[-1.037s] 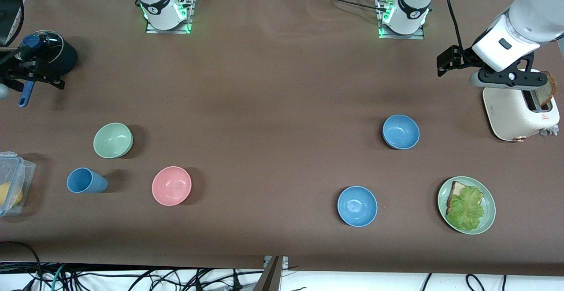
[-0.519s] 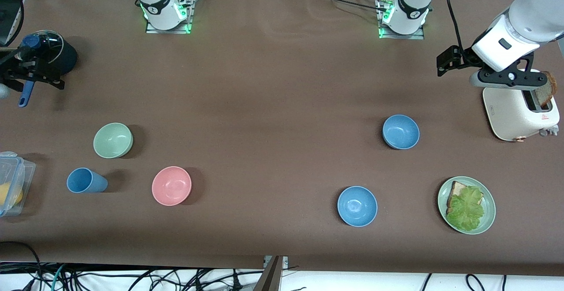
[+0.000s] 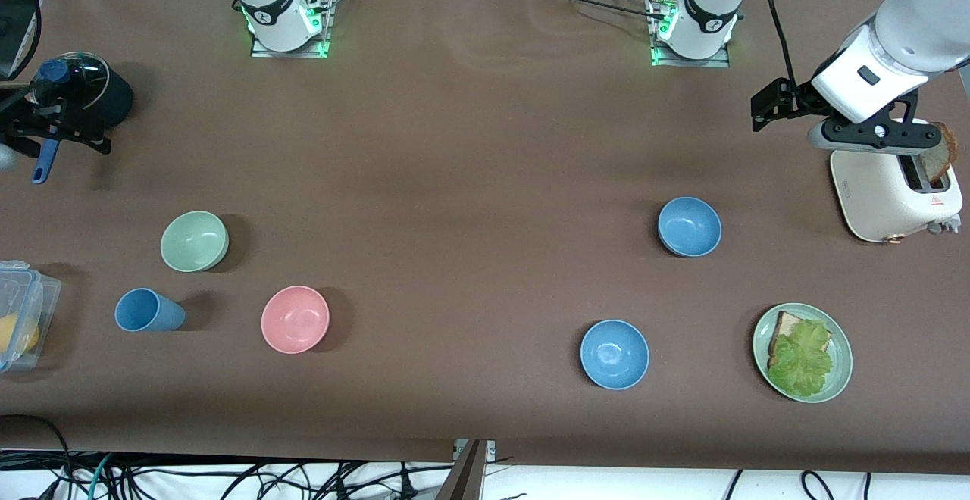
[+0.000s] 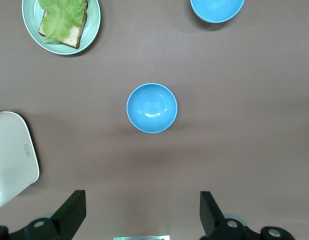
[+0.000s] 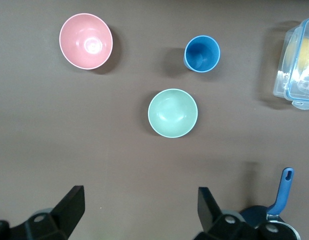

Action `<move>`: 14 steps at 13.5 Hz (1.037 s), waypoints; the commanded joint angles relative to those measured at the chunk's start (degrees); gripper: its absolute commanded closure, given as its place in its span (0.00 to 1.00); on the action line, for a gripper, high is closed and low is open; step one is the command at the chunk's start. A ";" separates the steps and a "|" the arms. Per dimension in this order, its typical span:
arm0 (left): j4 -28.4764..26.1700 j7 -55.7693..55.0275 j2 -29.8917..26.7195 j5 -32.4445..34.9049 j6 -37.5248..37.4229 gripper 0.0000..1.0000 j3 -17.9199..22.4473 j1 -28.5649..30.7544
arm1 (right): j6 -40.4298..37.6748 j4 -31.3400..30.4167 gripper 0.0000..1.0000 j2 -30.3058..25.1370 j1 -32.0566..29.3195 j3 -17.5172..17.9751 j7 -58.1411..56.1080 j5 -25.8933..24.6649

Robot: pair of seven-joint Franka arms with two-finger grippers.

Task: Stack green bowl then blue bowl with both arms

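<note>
The pale green bowl stands upright toward the right arm's end of the table, apart from the pink bowl and the blue cup. The muted blue bowl sits toward the left arm's end, farther from the front camera than the brighter blue bowl. My left gripper hangs high over bare table between the blue bowl and the toaster, open and holding nothing. My right gripper hangs high over bare table beside the black pot, also open and holding nothing.
A pink bowl and a blue cup lie near the green bowl. A clear lidded box and a black pot with a blue handle are at the right arm's end. A toaster and a sandwich plate are at the left arm's end.
</note>
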 commanded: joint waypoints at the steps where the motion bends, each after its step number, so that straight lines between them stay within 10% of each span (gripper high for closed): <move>1: 1.17 -0.72 0.10 -0.05 -0.77 0.00 -0.17 -0.26 | -0.04 0.26 0.00 -0.06 -0.62 0.41 -0.05 -0.44; 14: 1.35 -0.72 0.01 0.04 -1.04 0.00 -0.35 -0.17 | -0.31 0.00 0.00 2.66 -0.71 -0.11 -3.48 -0.53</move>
